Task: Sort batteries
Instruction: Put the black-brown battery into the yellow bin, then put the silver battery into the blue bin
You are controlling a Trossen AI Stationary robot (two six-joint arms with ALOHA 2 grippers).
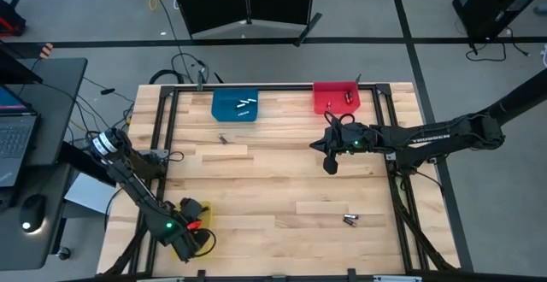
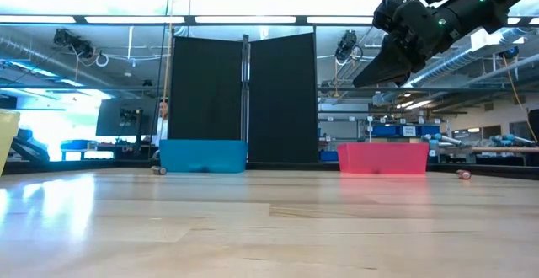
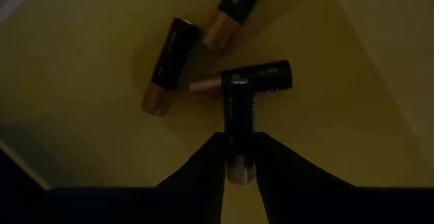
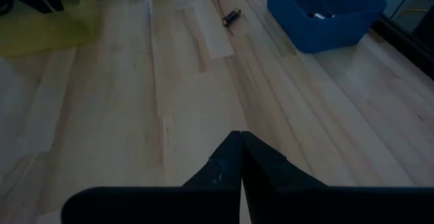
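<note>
My left gripper (image 1: 190, 231) reaches down into a yellow bin (image 1: 181, 246) at the table's near left corner and is slightly open around a black battery with a copper end (image 3: 239, 115). Three more black-and-copper batteries (image 3: 169, 64) lie on the bin's floor. My right gripper (image 1: 332, 164) is shut and empty, raised above the table right of centre, in front of the red bin (image 1: 336, 96); it also shows in the low view (image 2: 379, 67). One battery (image 1: 224, 138) lies on the wood near the blue bin (image 1: 235, 105), and a pair of batteries (image 1: 350, 220) lies near the right front. My left gripper has the battery between its two open fingers (image 3: 203, 166) near its ribbed copper end (image 3: 237, 173). The fingers lie along the battery. Its black far end (image 3: 237, 91) reaches to another battery on the bin's floor; I cannot tell whether they touch.
The blue bin holds several silver batteries (image 1: 245, 105); the red bin holds a few small cells (image 1: 348, 100). A dark frame (image 1: 162, 128) runs around the table's edges. Bare wood lies between the bins and the near edge. A person stands far behind the table (image 2: 162, 118).
</note>
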